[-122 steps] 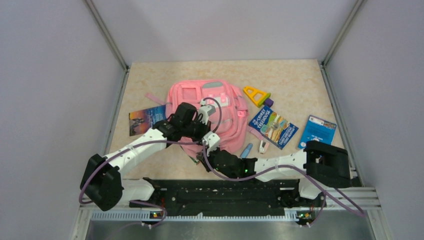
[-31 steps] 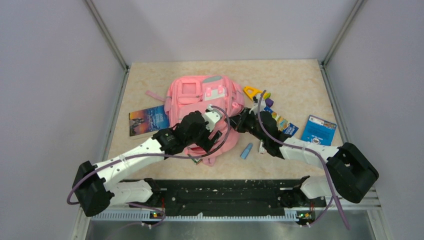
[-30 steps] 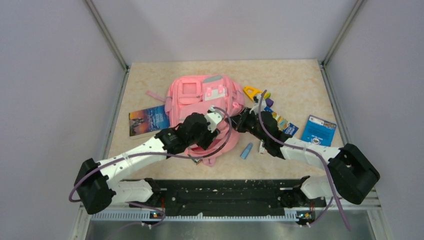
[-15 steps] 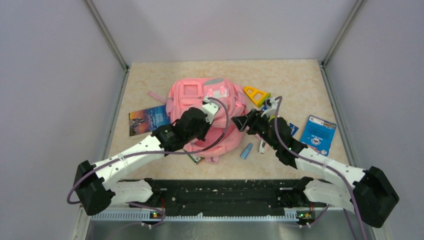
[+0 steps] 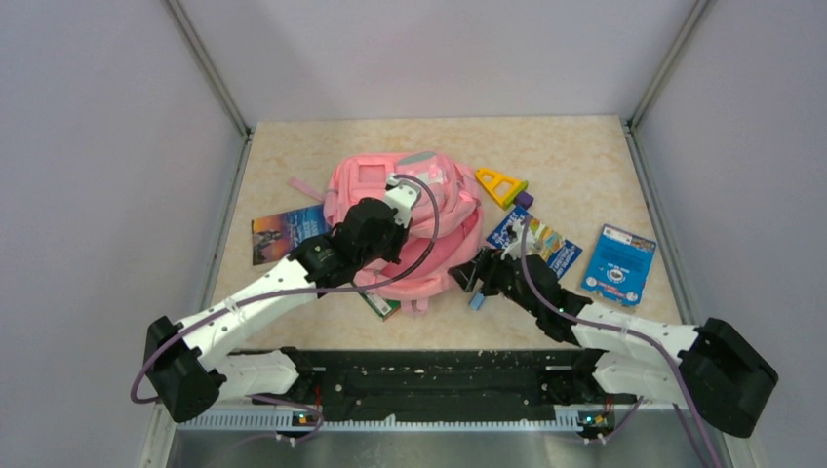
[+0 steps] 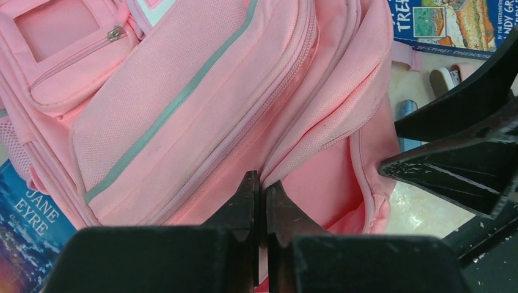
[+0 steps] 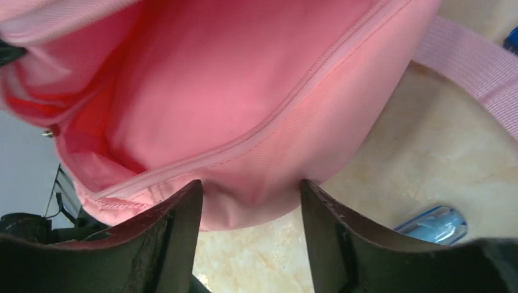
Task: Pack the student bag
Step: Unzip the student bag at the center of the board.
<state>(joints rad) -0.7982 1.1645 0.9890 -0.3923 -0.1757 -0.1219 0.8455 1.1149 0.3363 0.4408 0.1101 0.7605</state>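
Left wrist shows left tool (image 6: 260,180) clamped on student bag (image 6: 183,110) fabric; right tool (image 7: 249,188) apart.

On your beige desk (image 5: 575,156) lie the student bag (image 5: 363,177), a Jane Eyre book (image 5: 288,234) just left of it, and to its right a yellow triangle (image 5: 500,185), a Treehouse book (image 5: 551,252) and a blue booklet (image 5: 617,265).

light: bright, even, overhead | shadows: soft, student bag (image 7: 244,91) interior dim | blur: left end effector (image 6: 261,180) base

Probably a robot lab: plain grey panels (image 5: 98,146) enclose a beige tabletop (image 5: 585,156).
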